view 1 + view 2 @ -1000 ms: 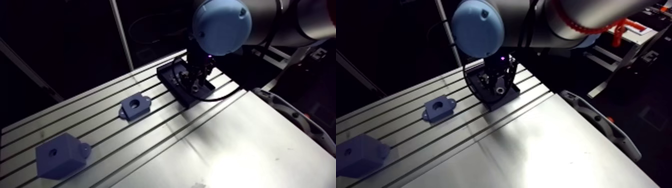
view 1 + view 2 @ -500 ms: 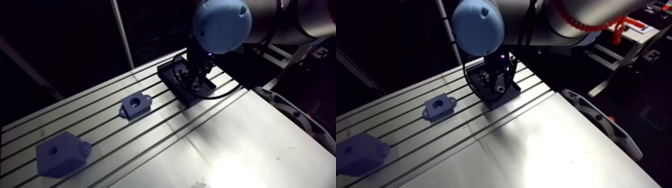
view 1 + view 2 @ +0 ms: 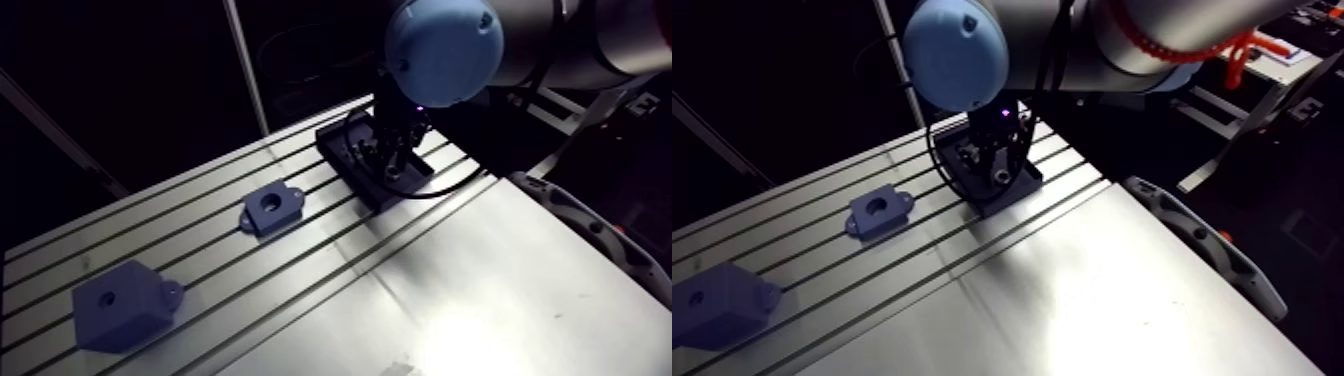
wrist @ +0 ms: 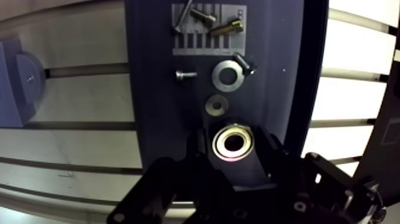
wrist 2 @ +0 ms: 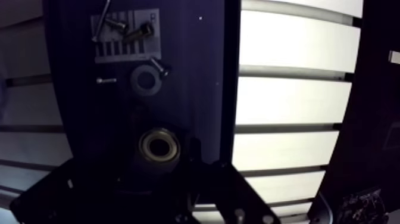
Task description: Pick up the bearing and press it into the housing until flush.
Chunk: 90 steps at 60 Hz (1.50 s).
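The bearing (image 4: 218,143), a shiny metal ring, lies in a black parts tray (image 4: 155,89). My gripper (image 4: 234,152) is down over the tray. Its two dark fingers (image 4: 199,156) stand close to the bearing's sides, open around it. The bearing looks level with the tray's other parts. In the arm view the gripper (image 3: 392,158) is at the tray (image 3: 340,150) on the far side of the table. The housing (image 3: 270,209), a small blue flanged block with a round bore, sits on the slotted table to the tray's left, apart from the gripper.
Ahead of the bearing in the tray lie two washers (image 4: 228,76) and several screws (image 4: 186,75). A bigger blue block (image 3: 120,306) stands near the table's left front. A smooth metal plate (image 3: 480,300) covers the table's right front. A blue part (image 4: 24,83) shows beside the tray.
The arm views have shifted very slightly, so the camera moved a little. The gripper stays at the tray, and the housing and block have not moved.
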Available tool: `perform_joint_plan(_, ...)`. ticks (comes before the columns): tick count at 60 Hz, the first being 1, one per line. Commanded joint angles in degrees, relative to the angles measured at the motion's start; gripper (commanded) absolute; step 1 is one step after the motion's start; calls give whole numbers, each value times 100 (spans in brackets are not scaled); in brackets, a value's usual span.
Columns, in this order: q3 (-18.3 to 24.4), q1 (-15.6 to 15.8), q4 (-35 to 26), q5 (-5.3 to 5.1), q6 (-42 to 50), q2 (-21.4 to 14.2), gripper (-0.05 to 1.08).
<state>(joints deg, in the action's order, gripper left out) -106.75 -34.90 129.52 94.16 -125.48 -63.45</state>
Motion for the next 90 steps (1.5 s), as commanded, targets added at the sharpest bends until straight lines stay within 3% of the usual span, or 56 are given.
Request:
perform_joint_plan(1, 0, 1, 0, 19, 0, 5, 48)
perform_joint_plan(62, 26, 0, 0, 27, -43, -55, 55)
perform_joint_plan(77, 17, 24, -244, 10, -10, -459, 57)
perform_joint_plan(90, 297, 58, -1197, 2, 305, -987, 57)
